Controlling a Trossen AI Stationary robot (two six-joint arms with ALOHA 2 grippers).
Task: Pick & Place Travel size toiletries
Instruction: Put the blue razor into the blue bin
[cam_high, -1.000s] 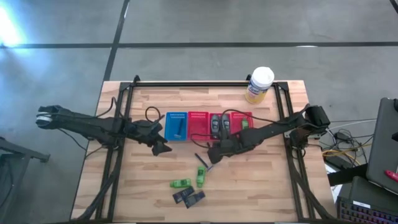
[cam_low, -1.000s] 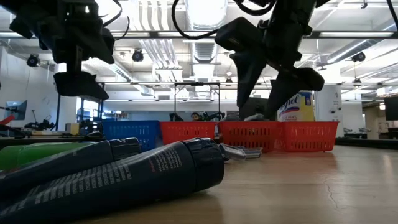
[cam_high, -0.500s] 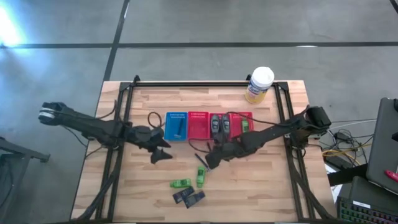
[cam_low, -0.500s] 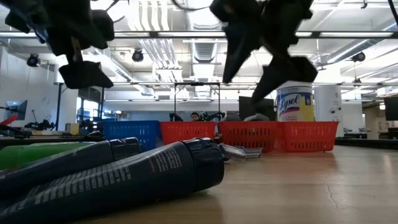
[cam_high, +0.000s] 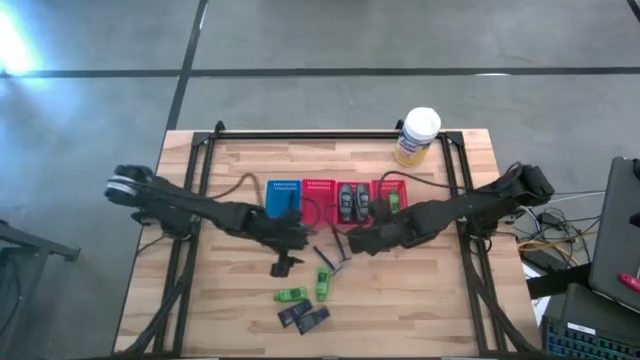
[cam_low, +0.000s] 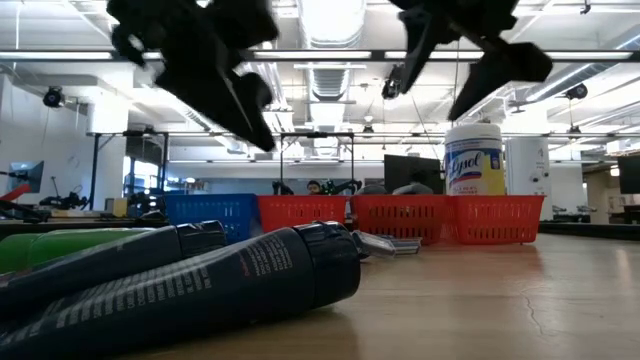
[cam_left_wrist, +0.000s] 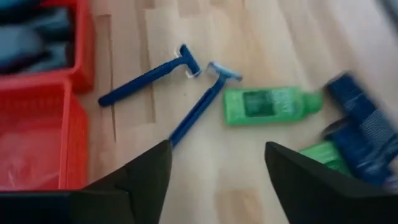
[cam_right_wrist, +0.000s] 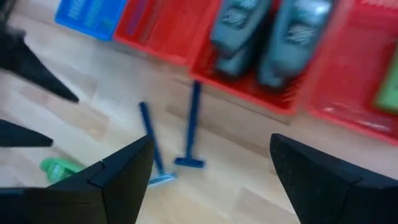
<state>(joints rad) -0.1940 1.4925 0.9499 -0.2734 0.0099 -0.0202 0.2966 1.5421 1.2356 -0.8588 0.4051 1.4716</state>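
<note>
Four mesh baskets are lined up across the middle of the wooden table (cam_high: 230, 300): one blue mesh basket (cam_high: 284, 192) and three red mesh baskets (cam_high: 319, 192). Two grey oval bottles (cam_right_wrist: 256, 34) are seen lying side by side in the second red one, and a small green item is tucked in the red basket nearest the right edge. A white-lidded, yellow-labelled canister (cam_high: 417, 136) stands at the far edge of the table, towards the right corner.

On the bare wood in front of the baskets, two thin blue T-shaped razors (cam_left_wrist: 177, 87) are laid close together. Nearer the front edge, two bright green little bottles (cam_high: 308, 289) are counted, one lying flat and one at right angles to it, with two small dark flat packets (cam_high: 303, 318) just beside them.

The left pincer (cam_high: 284, 262) is held above the table just in front of the blue basket, fingers (cam_left_wrist: 140, 186) spread wide, nothing gripped. The right pincer (cam_high: 352, 240) is held over the wood in front of the red baskets, beside the razors, its fingers (cam_right_wrist: 112, 180) likewise spread wide and empty.
</note>
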